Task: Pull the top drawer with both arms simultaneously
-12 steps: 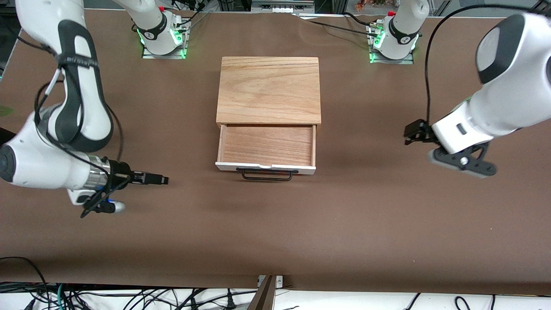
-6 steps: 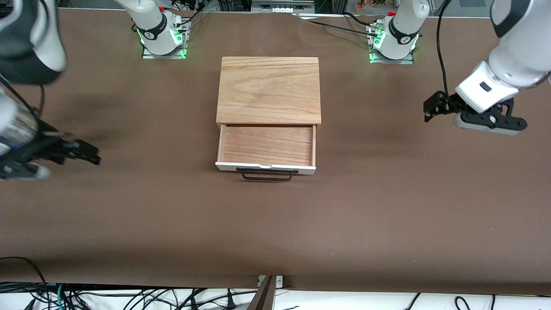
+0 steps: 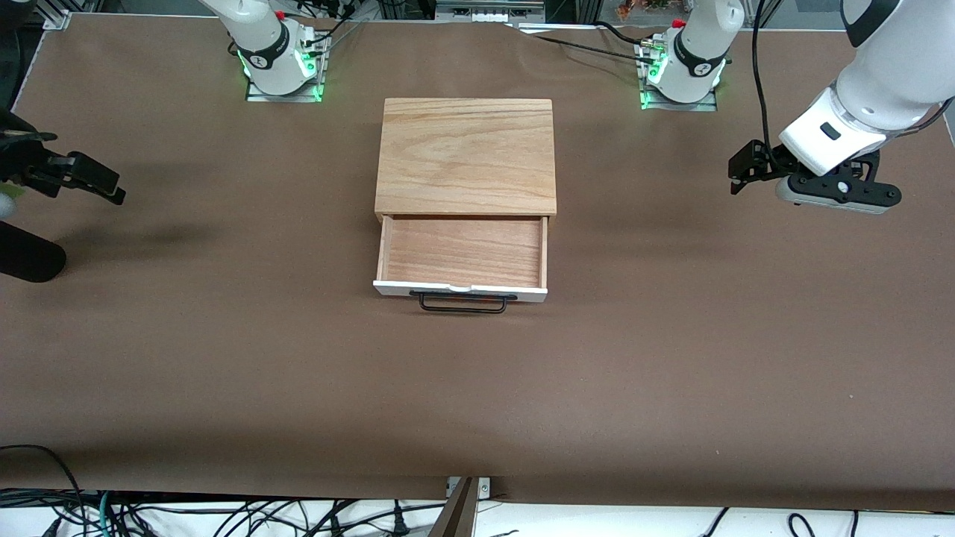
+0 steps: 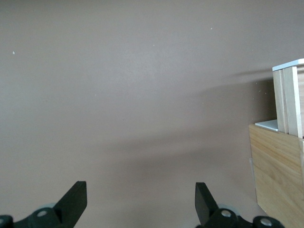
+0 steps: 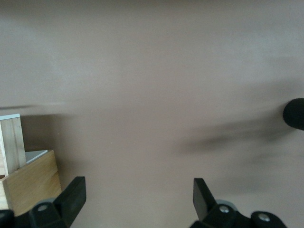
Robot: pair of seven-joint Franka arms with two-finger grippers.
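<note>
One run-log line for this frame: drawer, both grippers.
top drawer: pulled out, nothing inside | handle: ungripped | left gripper: open, over table | right gripper: open, over table

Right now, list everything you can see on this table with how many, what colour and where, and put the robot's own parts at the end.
table: one, brown cover, under everything.
box: one, light wood, mid-table between the two arm bases.
top drawer: one, light wood with a white front, pulled out of the box toward the front camera, nothing in it.
handle: one, black wire bar, on the drawer's white front.
cables: a bundle, mostly black, below the table edge nearest the front camera.
arm bases: two, white with green lights, along the table edge farthest from the front camera.
left tool: one, black, open, over bare table toward the left arm's end.
right tool: one, black, open, over bare table toward the right arm's end.
</note>
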